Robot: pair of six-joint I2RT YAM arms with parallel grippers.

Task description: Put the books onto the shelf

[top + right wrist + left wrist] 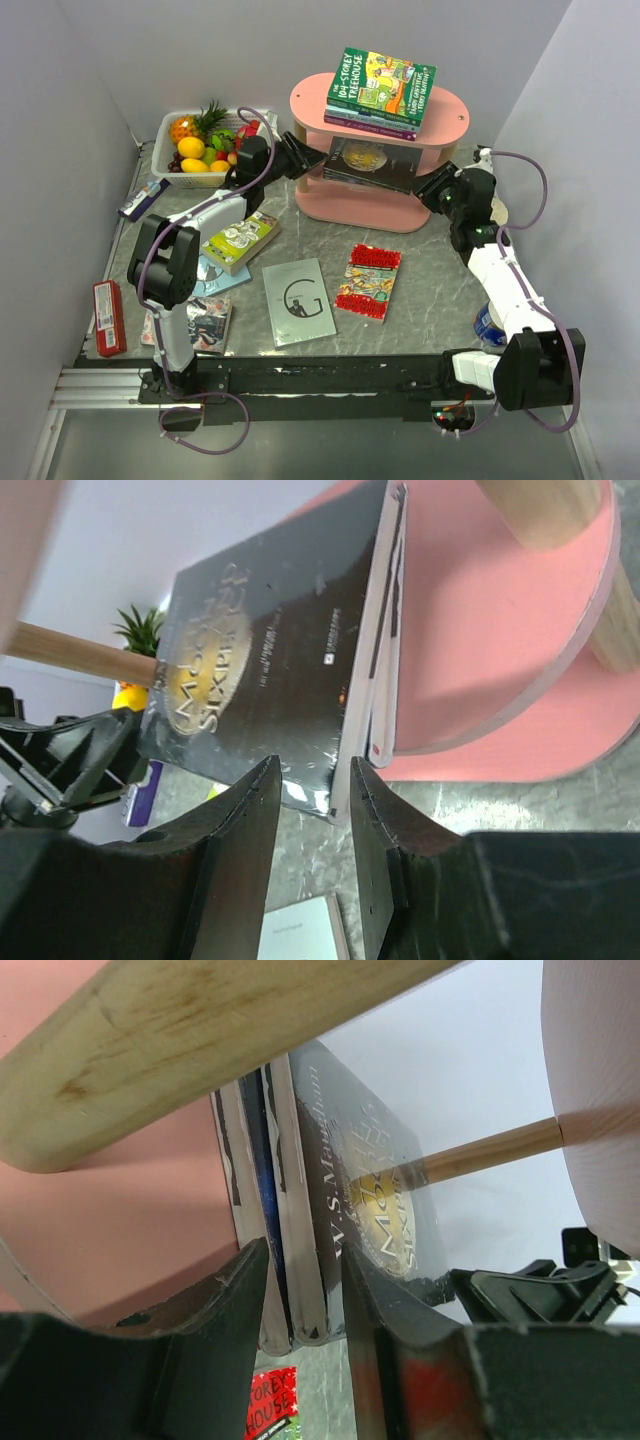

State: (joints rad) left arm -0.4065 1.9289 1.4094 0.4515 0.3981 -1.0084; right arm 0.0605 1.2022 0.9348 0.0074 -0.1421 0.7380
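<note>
The pink shelf [310, 102] stands at the back of the table. On its top lies a stack of books with a green Treehouse cover [380, 85]. A dark-covered stack of books [368, 163] hangs half into the middle tier. My left gripper [312, 160] is closing on that stack's spine end [305, 1260]. My right gripper [425, 185] is part open at the stack's other corner [345, 790]. More books lie on the table: a grey "G" one [298, 300], a red one [368, 280], a yellow-green one [240, 240] and a dark one [200, 322].
A white fruit basket [205, 140] sits left of the shelf, close to my left arm. A red box [108, 317] and a blue-white carton [142, 198] lie along the left wall. A wooden shelf post [200, 1040] passes just above my left fingers.
</note>
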